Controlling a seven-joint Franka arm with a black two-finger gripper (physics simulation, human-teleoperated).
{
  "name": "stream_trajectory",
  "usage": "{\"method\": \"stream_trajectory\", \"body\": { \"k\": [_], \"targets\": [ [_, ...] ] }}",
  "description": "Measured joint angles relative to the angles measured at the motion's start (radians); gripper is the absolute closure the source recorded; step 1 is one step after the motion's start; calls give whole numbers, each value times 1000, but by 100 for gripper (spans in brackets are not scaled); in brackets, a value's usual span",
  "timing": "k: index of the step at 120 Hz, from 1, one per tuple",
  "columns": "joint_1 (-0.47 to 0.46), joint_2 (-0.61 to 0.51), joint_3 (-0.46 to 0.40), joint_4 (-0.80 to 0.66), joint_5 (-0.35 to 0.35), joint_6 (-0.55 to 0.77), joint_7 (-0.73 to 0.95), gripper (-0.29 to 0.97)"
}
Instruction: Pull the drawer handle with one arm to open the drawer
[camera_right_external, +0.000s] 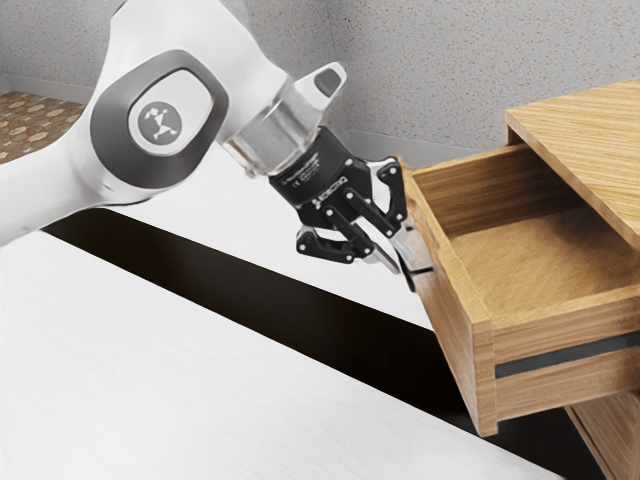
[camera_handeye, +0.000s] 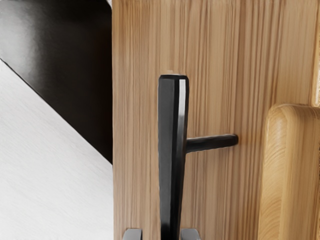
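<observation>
Drawer (camera_right_external: 560, 345) well open; jaws astride the handle (camera_handeye: 172, 150), clamping cannot be told; a loose hold risks slipping off.

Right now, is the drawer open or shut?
Open. The drawer sticks well out of the cabinet, and its empty inside shows.

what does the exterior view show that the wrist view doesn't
Exterior view: the white robot arm, its black two-finger end effector, the bare inside of the pulled-out light wooden drawer, and the wooden cabinet top. Wrist view: a close look at the black bar handle and the short black post holding it off the wood. Both: the drawer's wood-grain front panel, the white tabletop and the black strip beside it.
</observation>
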Motion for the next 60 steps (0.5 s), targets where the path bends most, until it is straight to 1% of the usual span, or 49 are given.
{"method": "stream_trajectory", "body": {
  "k": [24,27,37,48,54,60],
  "targets": [
    [1,-123,3,-96,41,0,-13,68],
    [1,-143,3,-102,50,0,-16,65],
    [14,-234,-4,-106,87,-14,-25,46],
    [112,-318,-45,-98,124,-43,-34,29],
    [184,-327,-68,-82,138,-55,-40,23],
    [282,-304,-121,-51,148,-64,-46,18]
  ]
}}
